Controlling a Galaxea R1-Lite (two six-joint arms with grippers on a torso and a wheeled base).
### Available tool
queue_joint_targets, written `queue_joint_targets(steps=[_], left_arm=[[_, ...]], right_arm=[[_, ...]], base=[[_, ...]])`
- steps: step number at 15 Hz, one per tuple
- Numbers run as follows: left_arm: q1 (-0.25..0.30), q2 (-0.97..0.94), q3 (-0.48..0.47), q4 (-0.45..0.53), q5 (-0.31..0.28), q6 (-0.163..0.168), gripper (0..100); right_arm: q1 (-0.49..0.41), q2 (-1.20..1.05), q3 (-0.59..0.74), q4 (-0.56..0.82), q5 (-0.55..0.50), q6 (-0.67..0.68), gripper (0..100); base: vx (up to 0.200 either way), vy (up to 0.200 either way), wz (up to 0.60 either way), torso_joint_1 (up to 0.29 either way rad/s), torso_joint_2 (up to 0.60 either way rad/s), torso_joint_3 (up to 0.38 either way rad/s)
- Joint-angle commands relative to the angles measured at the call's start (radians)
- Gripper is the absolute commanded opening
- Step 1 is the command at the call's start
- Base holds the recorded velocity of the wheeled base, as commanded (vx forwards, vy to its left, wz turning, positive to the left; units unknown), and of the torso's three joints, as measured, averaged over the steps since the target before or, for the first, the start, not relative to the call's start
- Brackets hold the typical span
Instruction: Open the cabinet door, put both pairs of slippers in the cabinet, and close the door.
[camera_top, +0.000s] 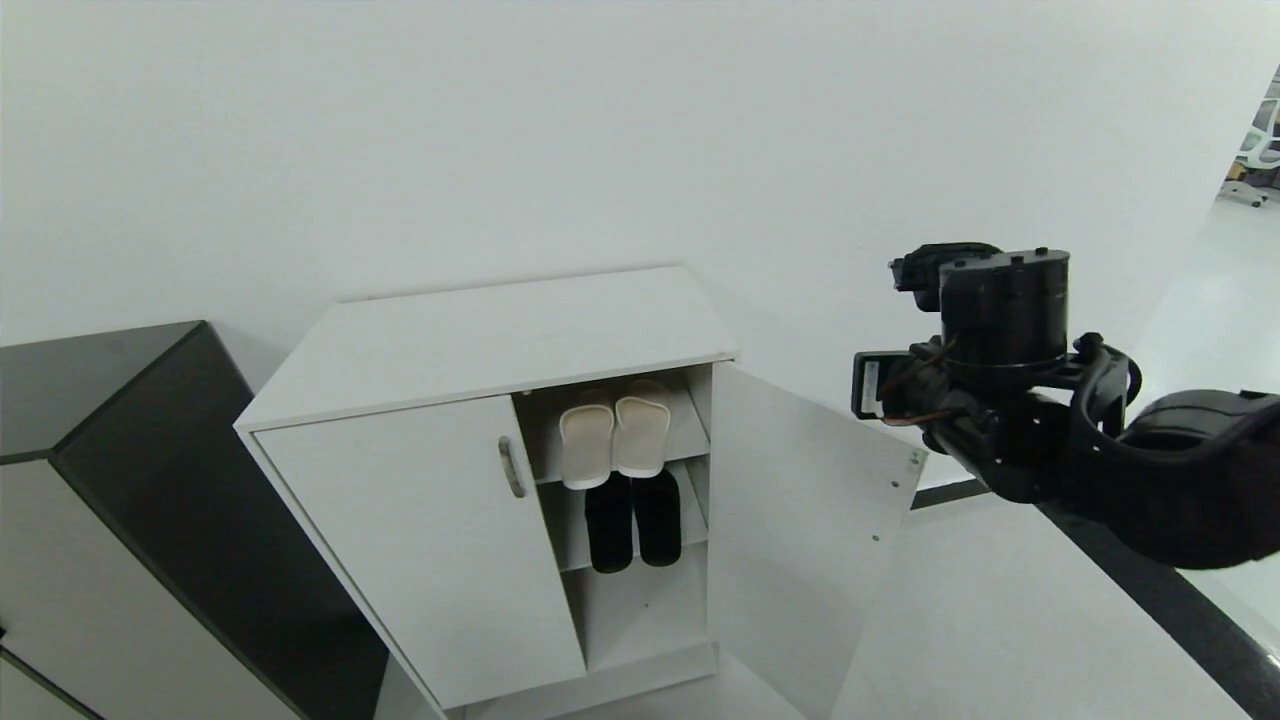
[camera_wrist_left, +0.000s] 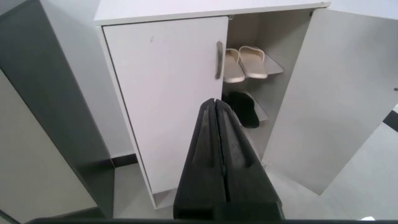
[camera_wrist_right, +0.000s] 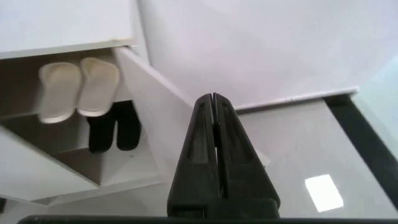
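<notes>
white slippers (camera_top: 614, 432) and black slippers (camera_top: 633, 520) are sitting on cabinet (camera_top: 490, 340) shelves, overhanging. left tool (camera_wrist_left: 216, 106) and right tool (camera_wrist_right: 214, 102) are pinched closed, empty. the open door (camera_top: 800, 500) could be jamming on those heels when pushed.

Brightness: bright and even in all three views; the white wall (camera_top: 600, 130) becomes a little greyer toward the upper corners.
Light source: diffuse, from above.
Shadows: soft. The inside of the cabinet (camera_top: 480, 340) is dimmer than its front, and the black slippers (camera_top: 610, 522) lose detail there.
Glare: a bright rectangle reflects on the floor (camera_wrist_right: 323, 191); the far right of the head view is washed out.
Distortion: the cabinet edges lean in the head view.
</notes>
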Motion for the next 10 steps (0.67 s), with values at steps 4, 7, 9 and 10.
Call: queue_joint_targets(steps=[4,7,9,10], left_arm=[[0.000,0.001,0.000,0.000,0.000,0.000,0],[0.000,0.001,0.000,0.000,0.000,0.000,0],[0.000,0.001,0.000,0.000,0.000,-0.002,0],[0.000,0.001,0.000,0.000,0.000,-0.002,0]], right_arm=[[-0.090,0.134,-0.181,0.172,0.079,0.090,0],[-0.118,0.178,-0.184,0.166,0.104,0.090,0],[-0.133,0.193,-0.184,0.164,0.110,0.092,0],[-0.138,0.193,-0.182,0.166,0.124,0.092,0]], base=[[0.000,0.000,0.00,0.000,0.00,0.000],[0.000,0.000,0.00,0.000,0.00,0.000],[0.000,0.000,0.00,0.000,0.00,0.000],[0.000,0.000,0.00,0.000,0.00,0.000]])
